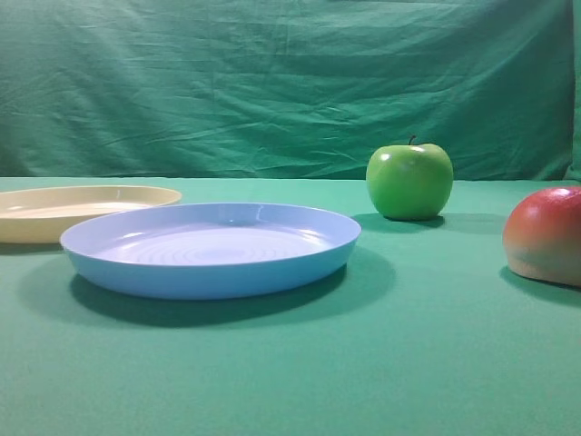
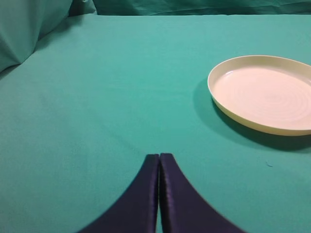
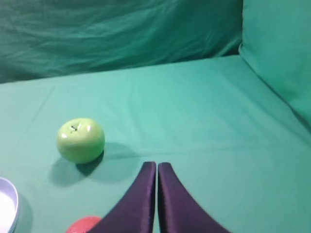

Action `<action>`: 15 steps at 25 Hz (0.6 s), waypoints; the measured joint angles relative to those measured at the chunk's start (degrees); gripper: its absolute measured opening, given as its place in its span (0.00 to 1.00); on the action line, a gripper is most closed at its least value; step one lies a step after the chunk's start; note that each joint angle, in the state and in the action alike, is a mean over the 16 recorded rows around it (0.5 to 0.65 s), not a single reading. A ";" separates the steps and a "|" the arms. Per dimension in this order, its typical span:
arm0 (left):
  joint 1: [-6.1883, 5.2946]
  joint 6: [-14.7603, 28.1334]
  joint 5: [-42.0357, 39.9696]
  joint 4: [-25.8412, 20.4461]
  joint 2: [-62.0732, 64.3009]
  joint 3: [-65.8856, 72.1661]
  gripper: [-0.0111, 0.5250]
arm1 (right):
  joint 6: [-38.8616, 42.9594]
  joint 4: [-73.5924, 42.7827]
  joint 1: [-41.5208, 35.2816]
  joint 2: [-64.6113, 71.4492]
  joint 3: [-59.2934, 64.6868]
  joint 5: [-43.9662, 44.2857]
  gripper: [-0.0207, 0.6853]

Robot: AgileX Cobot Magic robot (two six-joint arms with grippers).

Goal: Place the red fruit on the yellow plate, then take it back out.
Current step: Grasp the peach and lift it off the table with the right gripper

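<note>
The red fruit (image 1: 547, 234) is sitting on the green tabletop (image 1: 363, 363), well to the right of the blue plate (image 1: 211, 247), while the yellow plate (image 1: 73, 209) is lying just behind that plate's left edge and the green apple (image 1: 409, 180) is standing behind its right side. The left hand (image 2: 159, 156) is hovering with fingers pressed together, holding nothing, left of the yellow plate. The right hand (image 3: 156, 165) is hovering likewise closed and empty, right of the blue plate, near the apple.

Exterior view sat low at bench (image 1: 290, 381) level; both wrist views looked forward over their pincers, right sharing the green apple (image 3: 80, 140).
</note>
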 joint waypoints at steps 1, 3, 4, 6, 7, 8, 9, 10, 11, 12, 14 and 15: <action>0.00 0.00 0.00 0.00 0.00 0.00 0.02 | -0.74 0.13 0.68 1.35 -0.92 1.45 0.03; 0.00 0.00 0.00 0.00 0.00 0.00 0.02 | -2.18 0.35 2.26 4.16 -2.67 4.06 0.03; 0.00 0.00 0.00 0.00 0.00 0.00 0.02 | -2.83 0.45 3.12 5.60 -3.47 5.20 0.03; 0.00 0.00 0.00 0.00 0.00 0.00 0.02 | -3.86 0.66 4.92 8.66 -4.90 7.11 0.03; 0.00 0.00 0.00 0.00 0.00 0.00 0.02 | -4.24 0.74 5.82 10.29 -5.54 7.88 0.03; 0.00 0.00 0.00 0.00 0.00 0.00 0.02 | -4.55 0.82 6.70 11.99 -6.13 8.54 0.03; 0.00 0.00 0.00 0.00 0.00 0.00 0.02 | -4.81 0.89 7.53 13.74 -6.65 9.09 0.03; 0.00 0.00 0.00 0.00 0.00 0.00 0.02 | -5.07 0.95 8.36 15.60 -7.18 9.59 0.03; 0.00 0.00 0.00 0.00 0.00 0.00 0.02 | -5.31 0.98 9.15 17.50 -7.65 9.93 0.03; 0.00 0.00 0.00 0.00 0.00 0.00 0.02 | -5.53 0.99 9.85 19.31 -7.99 10.03 0.03; 0.00 0.00 0.00 0.00 0.00 0.00 0.02 | -5.98 0.99 11.16 22.83 -8.50 9.67 0.06; 0.00 0.00 0.00 0.00 0.00 0.00 0.02 | -6.17 0.99 11.78 24.53 -8.67 9.26 0.08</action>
